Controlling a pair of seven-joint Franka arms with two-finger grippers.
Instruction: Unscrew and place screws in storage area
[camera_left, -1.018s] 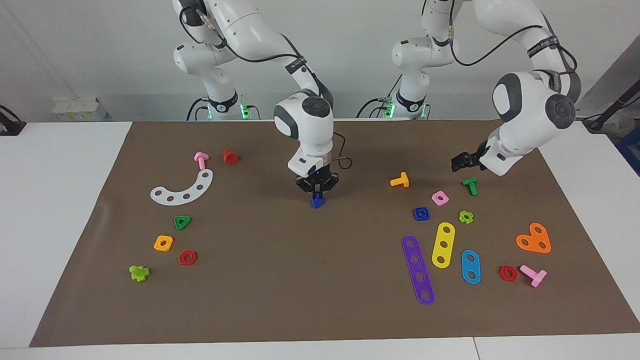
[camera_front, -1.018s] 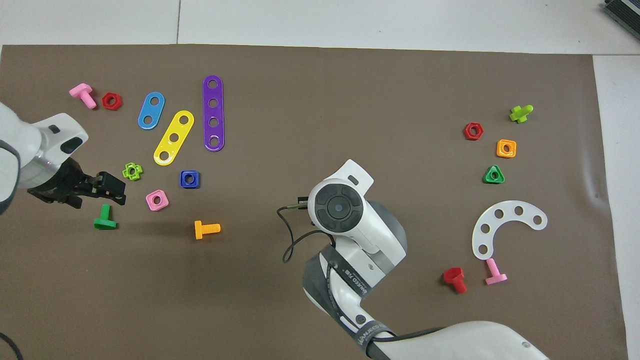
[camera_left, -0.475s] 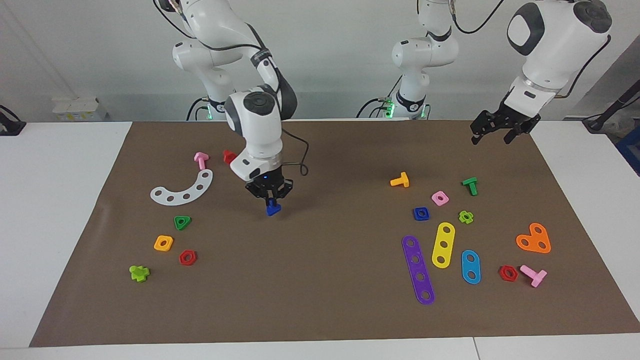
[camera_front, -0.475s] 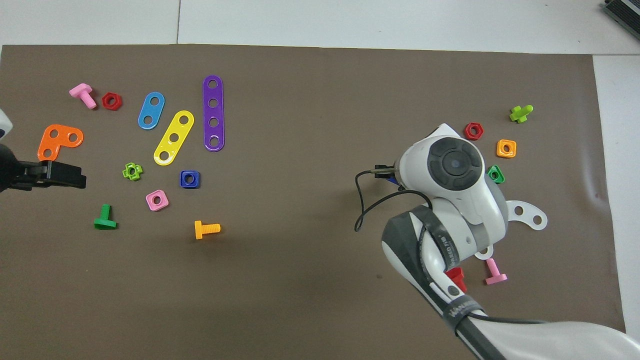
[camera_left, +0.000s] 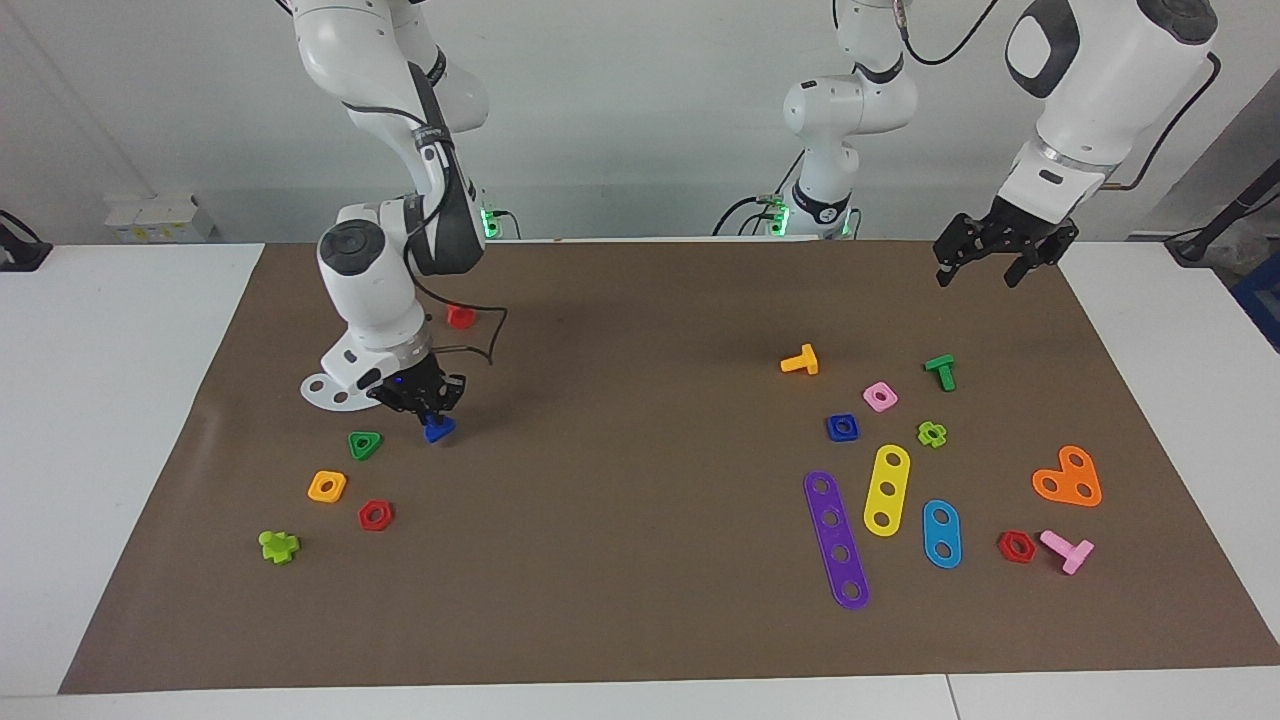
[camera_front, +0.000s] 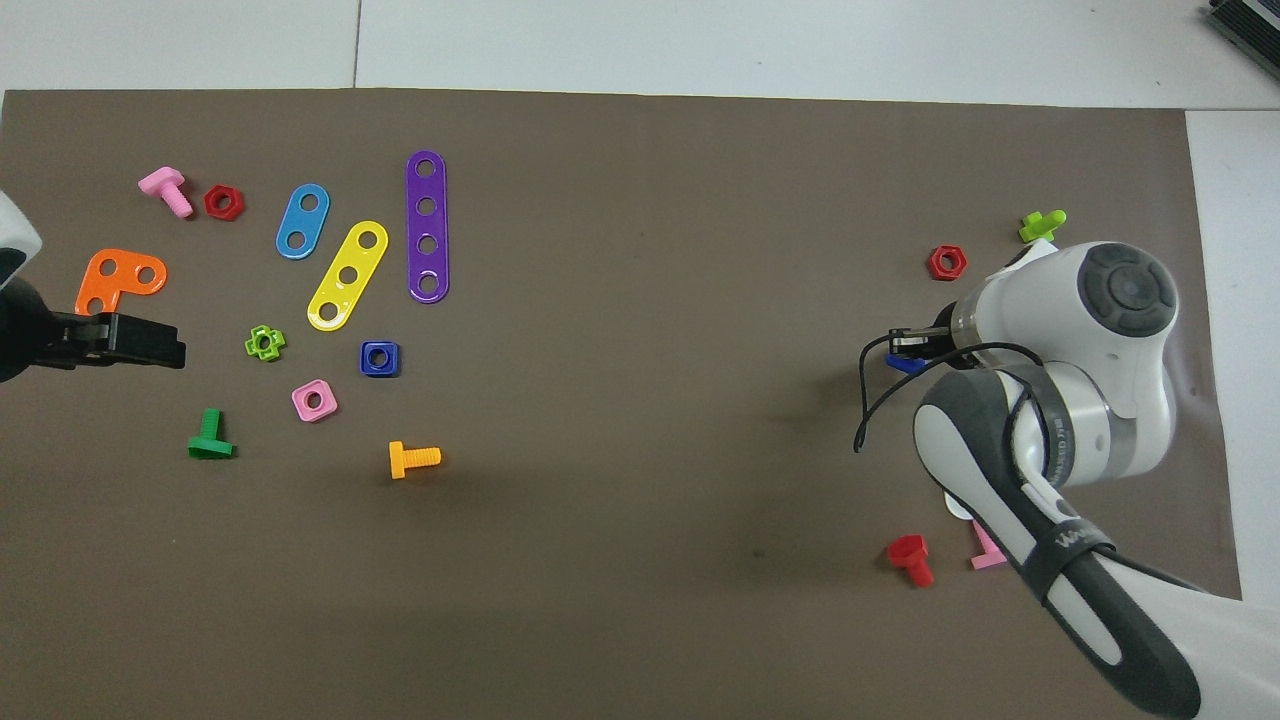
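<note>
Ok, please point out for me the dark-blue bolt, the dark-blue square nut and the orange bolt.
dark-blue bolt (camera_left: 437, 430), facing view, on its triangular head
dark-blue square nut (camera_left: 843, 427), facing view, on its rim beside the hole
orange bolt (camera_front: 413, 459), overhead view, on its stem near the head

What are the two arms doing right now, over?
Right gripper shut on blue bolt, beside green triangular nut. Left gripper open, empty, raised, waiting. Nothing in the way.

White lettering runs along a dark band on the right arm's forearm (camera_front: 1068, 545) in the overhead view, but it is too small to read, perhaps a brand name. No other text is legible.
</note>
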